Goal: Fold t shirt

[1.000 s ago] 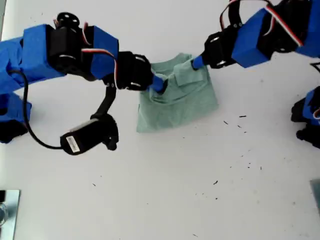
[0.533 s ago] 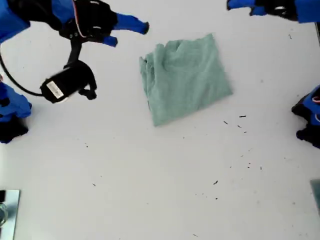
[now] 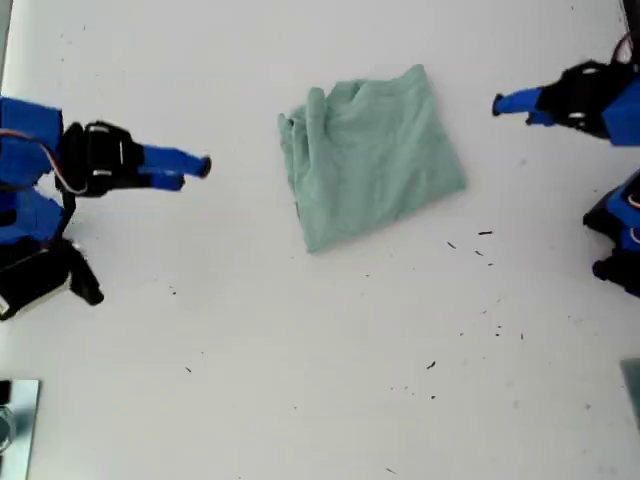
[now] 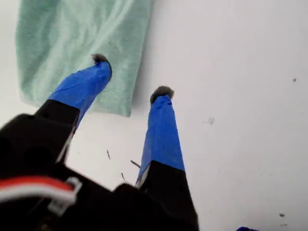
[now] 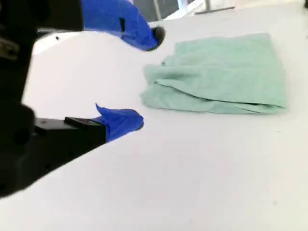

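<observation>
You are looking at a plain white table [image 3: 320,380], matte and evenly lit, with a scatter of small dark specks [image 3: 468,242] toward the exterior view's right. At the exterior view's lower left corner a grey, shiny-edged object [image 3: 15,415] is cut off by the frame; it may be metal or glass, you cannot tell from here. In the second wrist view a dark strip with pale upright bars [image 5: 159,7] shows beyond the table's far edge.

The t shirt [image 3: 370,160] lies flat on the table as a folded, roughly square bundle in the upper middle of the exterior view. There is a raised wrinkle along the side toward that view's left.

My first gripper [image 3: 505,106] hangs near the exterior view's right edge, apart from the cloth. Its blue fingers [image 4: 161,130] are spread and hold nothing.

My second gripper [image 3: 195,172] is on the exterior view's left, well apart from the shirt. Its jaws are parted too and empty, and they point at the layered edge of the bundle [image 5: 226,72].
</observation>
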Robot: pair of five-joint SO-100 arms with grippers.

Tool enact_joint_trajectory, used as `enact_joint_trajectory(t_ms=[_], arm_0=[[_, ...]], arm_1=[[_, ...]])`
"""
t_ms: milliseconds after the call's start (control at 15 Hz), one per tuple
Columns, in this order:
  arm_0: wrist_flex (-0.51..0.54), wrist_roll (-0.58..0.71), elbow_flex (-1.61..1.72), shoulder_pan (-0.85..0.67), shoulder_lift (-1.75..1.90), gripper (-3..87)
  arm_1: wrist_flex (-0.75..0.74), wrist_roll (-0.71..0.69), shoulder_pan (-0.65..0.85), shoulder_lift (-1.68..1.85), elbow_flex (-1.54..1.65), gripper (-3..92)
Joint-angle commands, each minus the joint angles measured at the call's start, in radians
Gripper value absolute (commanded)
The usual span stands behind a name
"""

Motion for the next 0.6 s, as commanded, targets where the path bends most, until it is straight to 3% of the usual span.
enact_joint_trajectory(t_ms=[0, 67, 133, 200, 267, 333, 533], arm_0=[[-0.003, -0.087, 0.36, 0.112, 0.555, 20.1], [0.124, -0.178, 0.422, 0.124, 0.667, 20.4], [0.209, -0.146, 0.442, 0.104, 0.617, 20.2], [0.202, 0.058, 0.446, 0.103, 0.675, 20.3], [0.204, 0.106, 0.431, 0.1, 0.672, 19.6], [0.204, 0.106, 0.442, 0.098, 0.672, 19.3], [0.202, 0.106, 0.445, 0.098, 0.672, 17.0]], arm_1=[[0.005, 0.1, -0.051, 0.36, 0.293, 18.4], [-0.014, 0.193, -0.026, 0.374, 0.428, 18.2], [-0.014, 0.258, -0.017, 0.334, 0.514, 17.3], [0.017, 0.121, -0.009, 0.351, 0.497, 18.5], [0.021, -0.118, -0.021, 0.371, 0.495, 17.1], [0.026, -0.21, -0.017, 0.371, 0.494, 16.3], [0.026, -0.224, -0.018, 0.371, 0.494, 14.9]])
